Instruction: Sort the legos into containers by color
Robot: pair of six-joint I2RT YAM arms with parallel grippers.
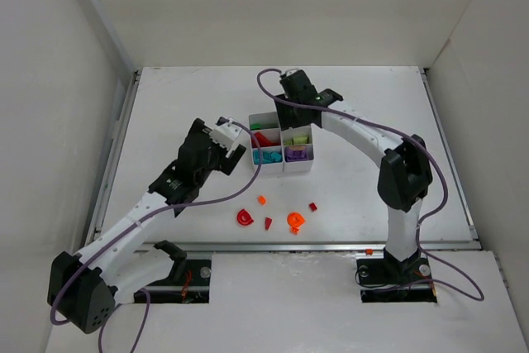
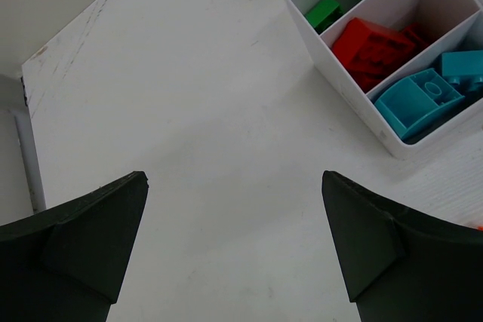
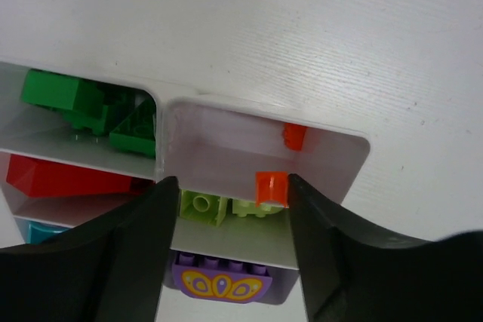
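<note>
On the white tabletop (image 1: pixel 165 113), the colour sort looks well along but unfinished. The containers (image 3: pixel 219 148) already hold dark green legos (image 3: pixel 75 99), red legos (image 2: pixel 373 43) and teal legos (image 2: pixel 419 99) in one column, with lime green bricks (image 3: pixel 202 207) and a purple piece (image 3: pixel 223 286) in the other. A handful of red and orange legos, among them a red curved piece (image 1: pixel 245 218) and an orange piece (image 1: pixel 296 221), lie loose toward the arms' side, well apart from the containers. The right arm (image 1: pixel 364 134) hangs over the far right-hand compartment. Its jaws are parted wider than the small orange brick (image 3: pixel 271 188) seen between them against one finger, and whether that brick is dropping or clinging cannot be told. A second orange piece (image 3: pixel 294 137) sits inside. The jaws of the left arm (image 1: pixel 165 196) gape wide, holding nothing, above bare tabletop just beside the containers.
</note>
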